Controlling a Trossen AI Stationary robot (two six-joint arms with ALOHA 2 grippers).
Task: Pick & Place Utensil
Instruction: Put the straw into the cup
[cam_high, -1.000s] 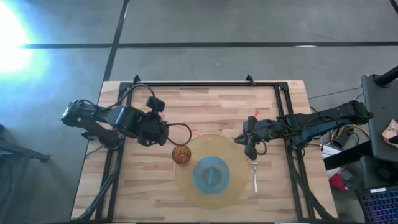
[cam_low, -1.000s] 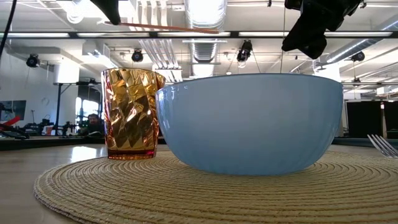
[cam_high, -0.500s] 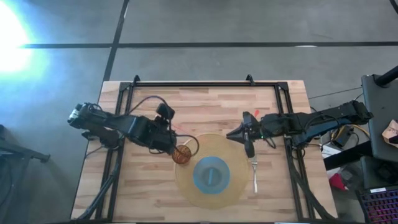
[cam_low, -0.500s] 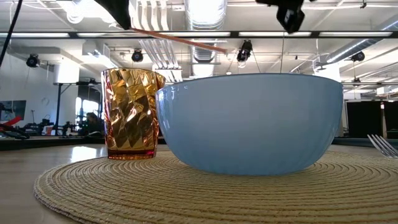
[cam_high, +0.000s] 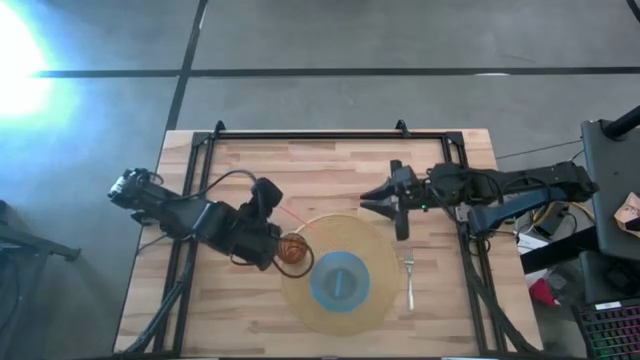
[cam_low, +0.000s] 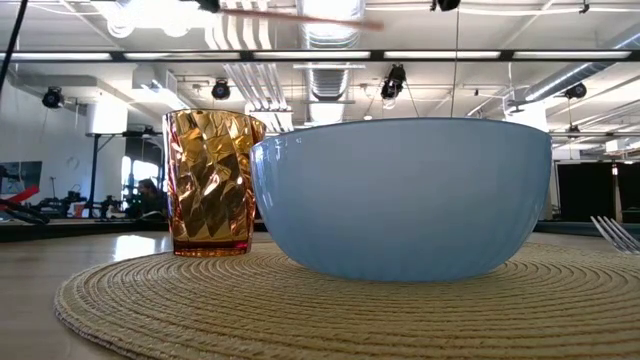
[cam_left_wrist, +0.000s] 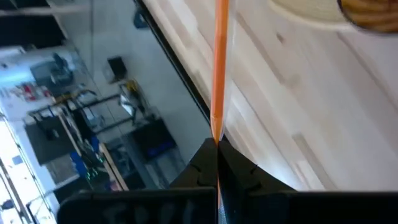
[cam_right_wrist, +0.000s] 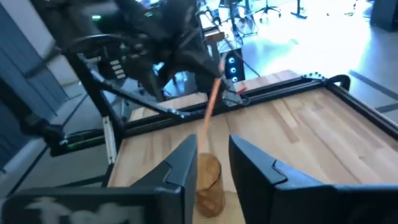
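Note:
My left gripper (cam_high: 270, 228) is shut on a thin orange stick (cam_left_wrist: 219, 68) and hovers just left of the amber faceted cup (cam_high: 291, 250). The cup stands upright on the left rim of a round woven placemat (cam_high: 375, 300), beside a light blue bowl (cam_high: 340, 280) at the mat's centre. In the low view the stick (cam_low: 300, 17) runs almost level, high above the cup (cam_low: 210, 180). A silver fork (cam_high: 409, 280) lies flat on the table right of the mat. My right gripper (cam_high: 385, 203) is open, raised above the mat's far-right side. My left gripper pinches the orange stick by one end (cam_left_wrist: 217, 138) between its two shut fingers. The stick juts forward from the fingertips, along the fingers. It is lifted clear of the table and lies close to level, with its free end toward the cup (cam_left_wrist: 373, 12).
Black frame rails (cam_high: 330, 135) run along the table's far, left and right sides. A dark cable loops from the left arm around the cup. Bare wood lies near the far edge (cam_high: 330, 170). The right wrist view shows the cup (cam_right_wrist: 208, 180) ahead, between the open fingers.
My left gripper has moved toward the near edge and right, closing on the cup, turning as it went with the stick still held. My right gripper has risen and drawn back toward the far edge, away from the fork, which has stayed in place.

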